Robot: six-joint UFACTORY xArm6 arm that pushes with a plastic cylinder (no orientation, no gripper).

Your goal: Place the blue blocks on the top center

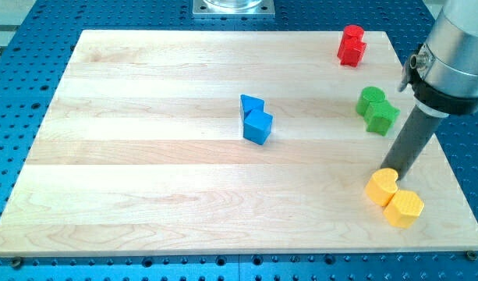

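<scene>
Two blue blocks touch near the board's middle: a blue triangular block (251, 104) above a blue cube (258, 127). My rod comes down at the view's right, and my tip (394, 171) sits just above the upper yellow block (381, 186), far right of the blue blocks and below them.
Two yellow blocks sit at the lower right, the second (404, 208) below the first. Two green blocks (377, 109) touch at the right. Two red blocks (351, 45) sit at the top right. The wooden board (145, 172) lies on a blue perforated table.
</scene>
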